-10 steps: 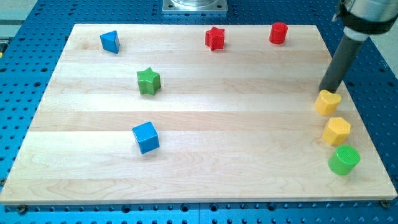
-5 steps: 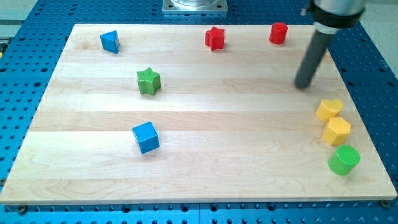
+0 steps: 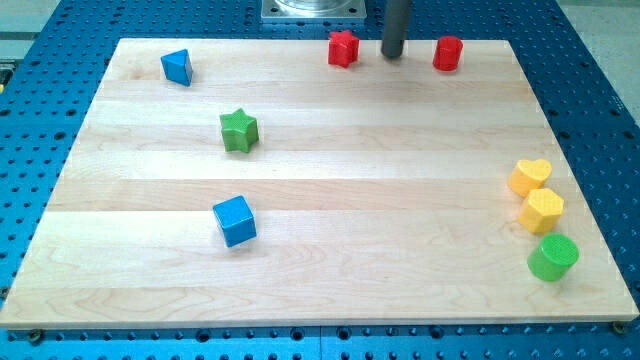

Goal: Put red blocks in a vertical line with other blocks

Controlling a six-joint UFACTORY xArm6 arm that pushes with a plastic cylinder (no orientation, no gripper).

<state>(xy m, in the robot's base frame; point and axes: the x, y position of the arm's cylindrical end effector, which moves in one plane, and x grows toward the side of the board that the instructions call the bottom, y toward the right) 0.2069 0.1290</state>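
My tip [image 3: 392, 55] between red star [image 3: 343, 48] and red cylinder [image 3: 447, 53], touching neither; no claw fitted.

Red star [image 3: 343, 48] and red cylinder [image 3: 447, 53] sit apart along the view's top.

my tip [image 3: 392, 55] at view's top, between star block [image 3: 343, 48] and cylinder block [image 3: 447, 53]

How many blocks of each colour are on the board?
Red: 2, star and cylinder
Blue: 2, triangle and cube
Green: 2, star and cylinder
Yellow: 2, heart and hexagon
Total: 8
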